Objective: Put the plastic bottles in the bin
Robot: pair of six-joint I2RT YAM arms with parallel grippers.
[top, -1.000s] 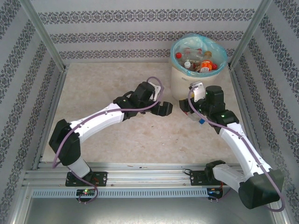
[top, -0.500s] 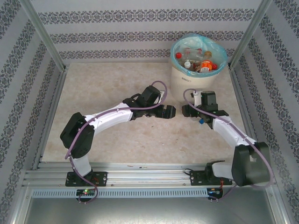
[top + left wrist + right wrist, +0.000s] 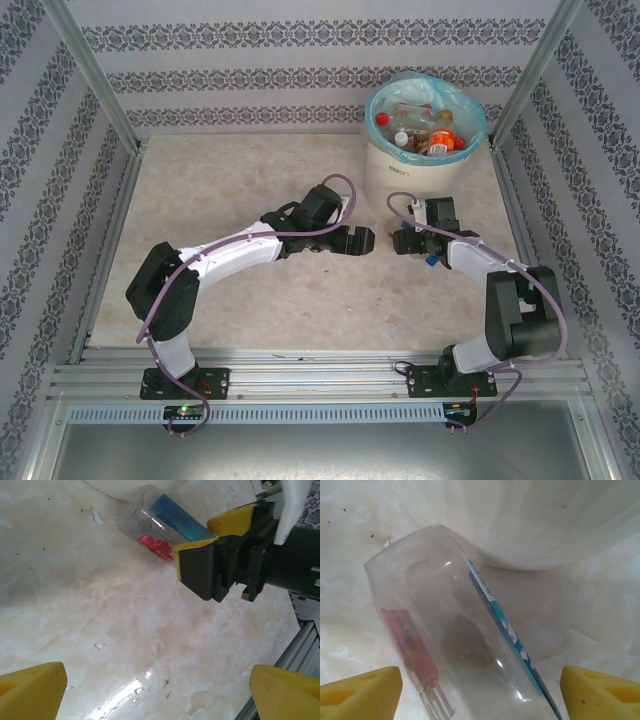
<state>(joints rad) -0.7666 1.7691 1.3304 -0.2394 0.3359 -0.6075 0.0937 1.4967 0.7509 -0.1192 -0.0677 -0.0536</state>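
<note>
A clear plastic bottle (image 3: 465, 645) with a blue and red label lies on the marble table right against the foot of the bin (image 3: 545, 520). My right gripper (image 3: 480, 690) is open, one yellow fingertip on each side of the bottle and neither touching it. In the left wrist view the same bottle (image 3: 157, 522) lies beyond the right gripper's black fingers (image 3: 200, 567). My left gripper (image 3: 157, 692) is open over bare table, facing the right gripper (image 3: 405, 241). From above, the left gripper (image 3: 362, 241) sits just left of it. The off-white bin (image 3: 400, 175) holds several bottles (image 3: 420, 128).
The bin stands at the back right, close to the right metal post (image 3: 535, 70). Patterned walls enclose the table on three sides. An aluminium rail (image 3: 320, 380) runs along the near edge. Open marble table (image 3: 230, 170) lies left of the bin.
The right arm has folded in and its gripper has come down and slightly right at the bin's foot. The left gripper came down a little.
</note>
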